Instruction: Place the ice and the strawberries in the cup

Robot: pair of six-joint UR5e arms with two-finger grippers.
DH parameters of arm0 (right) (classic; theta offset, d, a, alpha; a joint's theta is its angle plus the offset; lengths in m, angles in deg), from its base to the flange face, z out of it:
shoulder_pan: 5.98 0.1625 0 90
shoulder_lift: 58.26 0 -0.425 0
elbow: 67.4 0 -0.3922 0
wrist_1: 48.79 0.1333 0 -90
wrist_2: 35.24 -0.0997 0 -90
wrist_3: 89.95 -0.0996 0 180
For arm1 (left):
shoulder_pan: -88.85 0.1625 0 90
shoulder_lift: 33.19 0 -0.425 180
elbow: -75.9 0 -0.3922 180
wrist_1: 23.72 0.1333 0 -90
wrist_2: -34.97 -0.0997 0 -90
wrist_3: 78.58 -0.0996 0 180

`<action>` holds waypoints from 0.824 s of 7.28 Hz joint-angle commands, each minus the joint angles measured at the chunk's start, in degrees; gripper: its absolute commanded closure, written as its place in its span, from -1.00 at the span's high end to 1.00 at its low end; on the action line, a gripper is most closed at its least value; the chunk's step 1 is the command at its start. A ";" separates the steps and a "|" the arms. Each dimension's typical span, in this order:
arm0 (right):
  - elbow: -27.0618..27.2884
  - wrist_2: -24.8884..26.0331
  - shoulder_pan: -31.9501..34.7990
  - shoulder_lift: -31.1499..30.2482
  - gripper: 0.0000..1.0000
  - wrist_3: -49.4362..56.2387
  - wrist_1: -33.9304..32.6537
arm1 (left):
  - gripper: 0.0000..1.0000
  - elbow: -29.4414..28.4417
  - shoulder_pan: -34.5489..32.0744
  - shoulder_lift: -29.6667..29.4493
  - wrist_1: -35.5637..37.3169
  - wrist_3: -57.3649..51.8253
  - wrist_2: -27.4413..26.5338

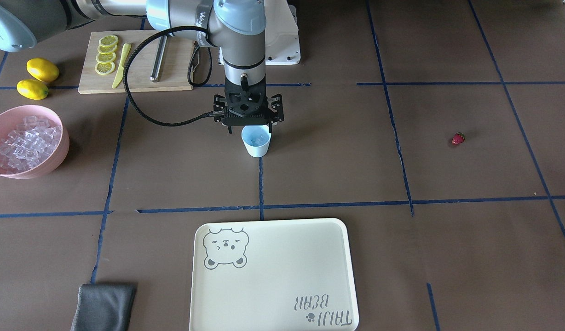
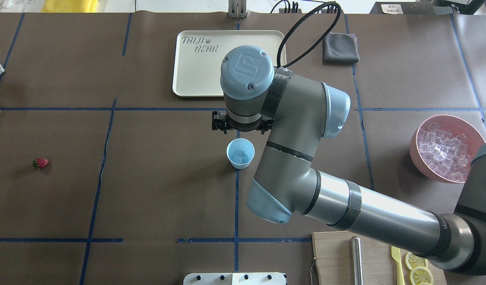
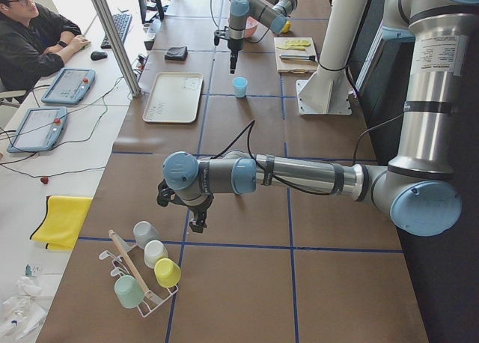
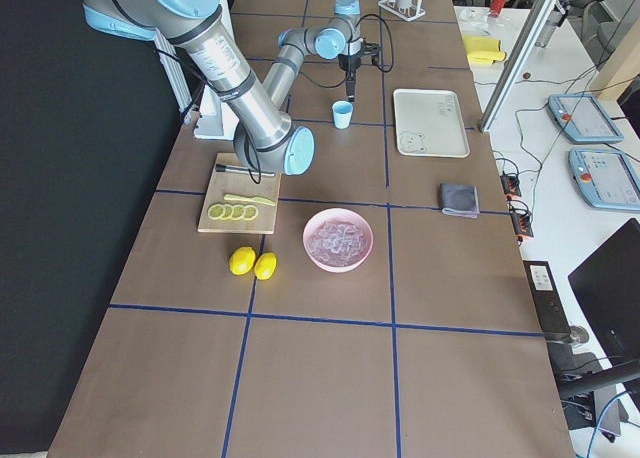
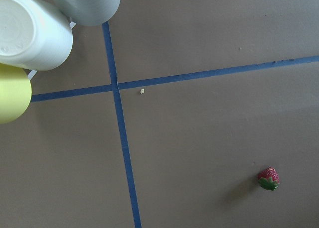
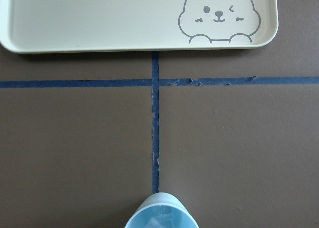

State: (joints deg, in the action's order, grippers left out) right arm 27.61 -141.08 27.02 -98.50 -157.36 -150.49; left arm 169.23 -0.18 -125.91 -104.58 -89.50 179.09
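The light blue cup stands upright at the table's middle and holds a piece of ice. My right gripper hangs just above the cup's far rim with its fingers spread, empty. The cup's rim shows at the bottom of the right wrist view. More ice fills a pink bowl. The strawberry lies alone on the table and also shows in the left wrist view. My left gripper hovers over the table's left end; it is open.
A cream bear tray lies beyond the cup. A cutting board with lemon slices and a yellow knife, two lemons and a grey cloth are on the right side. A rack of cups stands near my left gripper.
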 commanded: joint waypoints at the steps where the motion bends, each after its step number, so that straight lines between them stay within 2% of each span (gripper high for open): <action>1: 0.26 -8.20 8.87 -1.06 1.00 8.56 -0.26 | 1.00 0.10 0.00 -0.17 0.00 -0.16 -0.07; 3: 3.67 -15.68 18.19 -8.32 1.00 23.12 -0.34 | 1.00 2.89 0.00 -0.35 -1.48 -0.42 -0.42; 4: 5.00 -17.80 22.59 -12.19 1.00 30.16 -0.52 | 1.00 3.61 -0.08 0.08 -4.80 -0.33 -0.51; 6: 8.69 -24.29 33.48 -23.51 1.00 49.55 -0.52 | 1.00 3.62 -0.09 -0.26 -7.29 -0.16 -0.68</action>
State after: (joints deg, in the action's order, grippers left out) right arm 34.25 -161.36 53.89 -115.17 -119.80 -150.98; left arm 172.60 -0.25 -125.90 -110.62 -89.76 178.49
